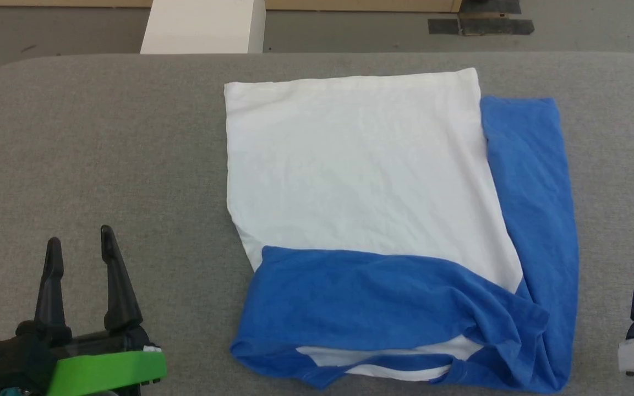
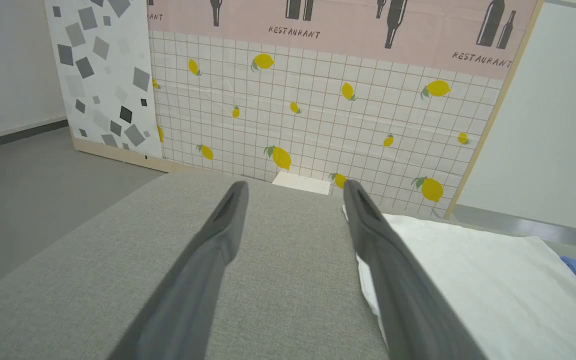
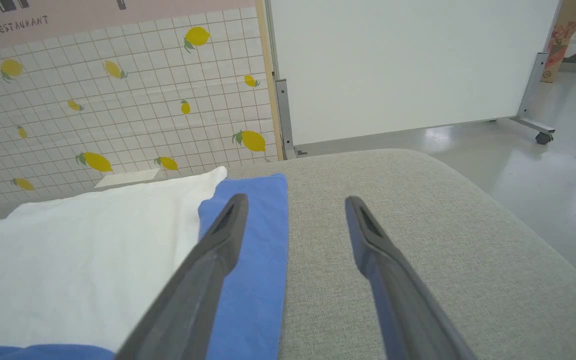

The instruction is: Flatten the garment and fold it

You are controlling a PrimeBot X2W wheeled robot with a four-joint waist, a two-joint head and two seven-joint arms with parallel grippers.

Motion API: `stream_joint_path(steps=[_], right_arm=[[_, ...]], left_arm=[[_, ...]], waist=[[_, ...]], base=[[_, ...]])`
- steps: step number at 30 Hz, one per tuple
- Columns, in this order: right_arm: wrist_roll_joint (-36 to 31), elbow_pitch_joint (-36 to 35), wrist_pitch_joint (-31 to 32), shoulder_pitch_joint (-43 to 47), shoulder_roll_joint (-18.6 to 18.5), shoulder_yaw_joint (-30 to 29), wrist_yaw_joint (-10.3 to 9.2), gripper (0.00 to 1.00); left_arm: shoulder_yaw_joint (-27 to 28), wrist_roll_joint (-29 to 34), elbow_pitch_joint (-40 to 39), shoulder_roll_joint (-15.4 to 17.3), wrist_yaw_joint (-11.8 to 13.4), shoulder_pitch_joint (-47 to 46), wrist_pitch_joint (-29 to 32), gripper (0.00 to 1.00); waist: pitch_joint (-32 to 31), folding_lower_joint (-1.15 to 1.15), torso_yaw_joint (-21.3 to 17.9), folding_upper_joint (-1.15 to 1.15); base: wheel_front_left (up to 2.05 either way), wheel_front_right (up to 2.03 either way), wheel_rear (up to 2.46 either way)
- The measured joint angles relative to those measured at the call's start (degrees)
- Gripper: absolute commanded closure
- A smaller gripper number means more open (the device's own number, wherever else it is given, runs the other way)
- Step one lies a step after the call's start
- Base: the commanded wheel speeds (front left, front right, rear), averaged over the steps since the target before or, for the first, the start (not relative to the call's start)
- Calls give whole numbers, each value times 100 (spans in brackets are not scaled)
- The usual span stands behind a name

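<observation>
White-and-blue T-shirt lying folded in a rough rectangle on the grey padded table, blue sleeve across its near edge, left gripper empty with fingers spread, well to its left, right gripper likewise spread and empty, near its blue right edge.

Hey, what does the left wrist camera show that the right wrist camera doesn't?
Left wrist view: the open left gripper over the grey table, and a panel of grey squares. Right wrist view: the open right gripper by the blue side of the garment, and a white wheeled board. Shared: the garment's white body, the table and the lemon-tile wall.
</observation>
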Motion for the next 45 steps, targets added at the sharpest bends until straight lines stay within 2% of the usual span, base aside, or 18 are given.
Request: stream_joint_path(steps=[3,6,8,13,18,25,28,34,45], right_arm=[[249,-122,320,-280,1,42,0,0],[158,-388,818,-804,0,141,0,0],[137,-558,1462,-1397,-47,269,-1,0],[389,-609,2926,-2814,-620,542,0,0],[332,-349,4183,-4166,-944,544,0,0],[-188,360,5929,-5067,-947,248,0,0],[-483,510,6191,-5249,-994,155,0,0],[-893,793,6221,-5318,-1039,-149,0,0],[-1143,898,6159,-5406,-973,-684,0,1]], left_arm=[[190,107,40,-247,-297,-28,0,0],[354,122,96,-470,-570,-85,0,0],[508,183,105,-593,-770,-171,0,0],[753,423,102,-723,-1152,-404,0,0],[828,627,97,-791,-1458,-777,0,0],[815,832,144,-913,-1796,-1167,0,0],[784,869,200,-1003,-1905,-1254,0,0],[777,951,320,-1094,-2039,-1316,0,0],[826,1112,407,-1225,-2275,-1448,0,0]], waist=[[111,0,31,0],[257,0,39,0],[407,0,37,0],[793,0,16,0],[1271,1,20,0],[1942,1,125,0],[2175,1,213,0],[2522,1,453,0],[2978,1,741,0]], base=[[0,0,0],[0,0,0],[0,0,0],[0,0,0],[0,0,0],[0,0,0],[0,0,0],[0,0,0],[0,0,0]])
